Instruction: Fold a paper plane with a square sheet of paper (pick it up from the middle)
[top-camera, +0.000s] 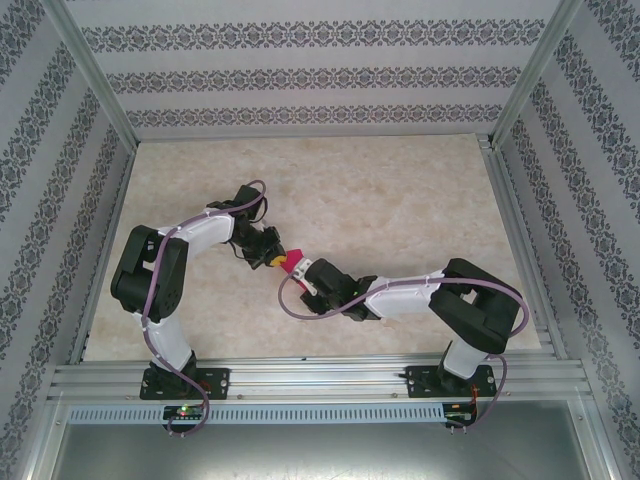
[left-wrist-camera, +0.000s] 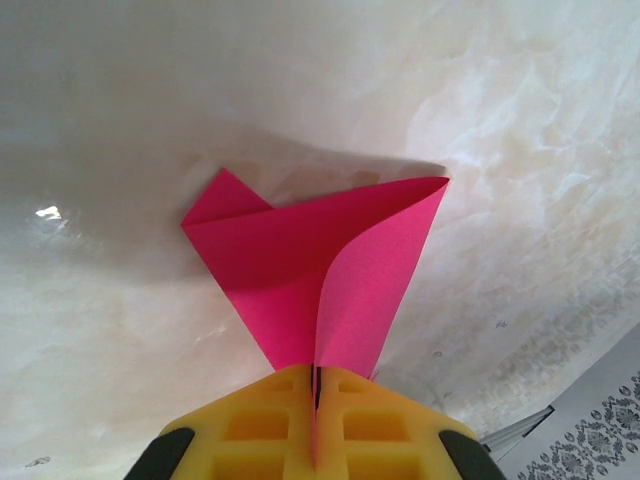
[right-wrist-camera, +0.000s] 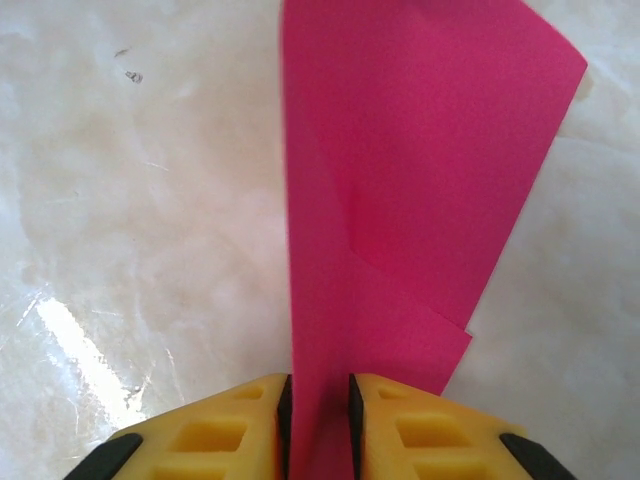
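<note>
The magenta-pink sheet of paper (top-camera: 290, 261) is folded into a pointed wedge and hangs between the two grippers just above the table's middle. My left gripper (top-camera: 273, 258) is shut on its narrow end; in the left wrist view the paper (left-wrist-camera: 320, 250) fans out from the closed yellow fingers (left-wrist-camera: 250, 430), one flap curling open. My right gripper (top-camera: 303, 270) meets it from the other side. In the right wrist view the paper (right-wrist-camera: 420, 150) runs through a narrow gap between the pads (right-wrist-camera: 284, 410) and passes under the right finger; the jaws stand slightly apart.
The marble-patterned tabletop (top-camera: 400, 200) stretches behind and to both sides of the grippers. Aluminium frame rails (top-camera: 320, 378) run along the near edge, and patterned walls (top-camera: 300, 80) enclose the back and sides.
</note>
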